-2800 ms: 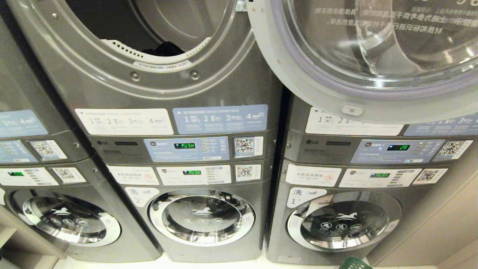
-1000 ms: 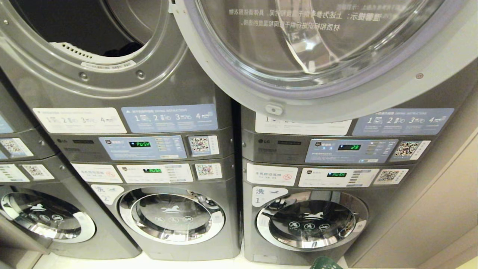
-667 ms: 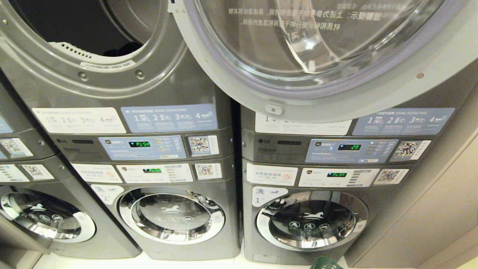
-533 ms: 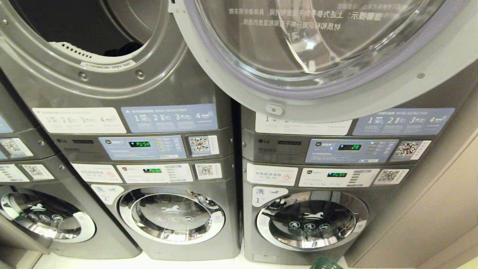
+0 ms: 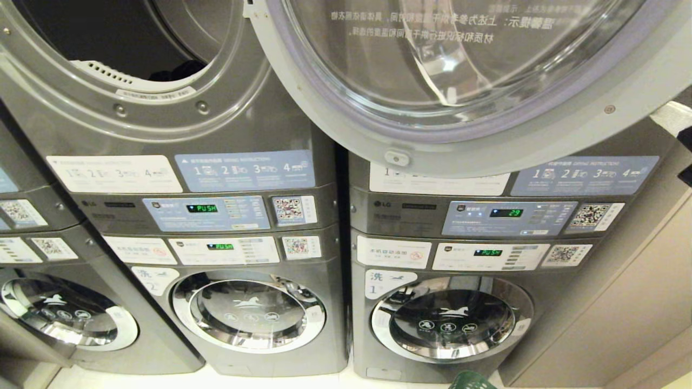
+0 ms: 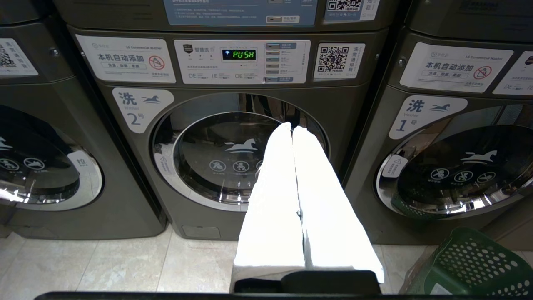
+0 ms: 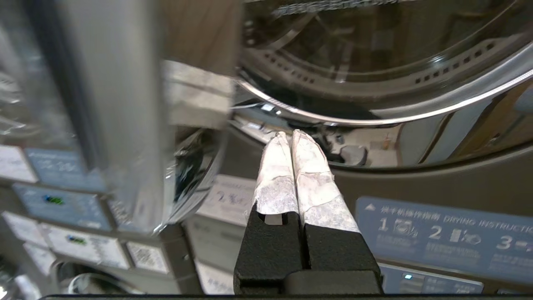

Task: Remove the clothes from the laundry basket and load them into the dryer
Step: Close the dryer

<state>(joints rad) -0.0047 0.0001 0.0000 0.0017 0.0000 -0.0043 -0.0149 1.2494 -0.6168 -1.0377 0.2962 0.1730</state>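
Observation:
The dryer (image 5: 232,124) of the stack marked 2 stands with its drum mouth uncovered. Its pale-grey-rimmed glass door (image 5: 459,81) is swung out to the right. A dark bit of clothes (image 5: 181,69) lies at the drum's lower lip. The green laundry basket (image 6: 470,266) sits on the floor at the right; its rim (image 5: 469,381) peeks in low in the head view, contents hidden. My right gripper (image 7: 290,134) is shut and empty, raised beside the open door's edge (image 7: 125,116). My left gripper (image 6: 291,126) is shut, parked low before washer 2.
The grey stack marked 1 (image 5: 486,216) stands to the right, its upper part behind the open door. A beige wall panel (image 5: 638,302) closes the right side. Another stack (image 5: 32,216) is at the left. Pale floor tiles (image 6: 104,266) run along the machines.
Early on the whole head view shifted, so the machines sit further left. Since half a second ago a white and black part of my right arm has come in at the right edge.

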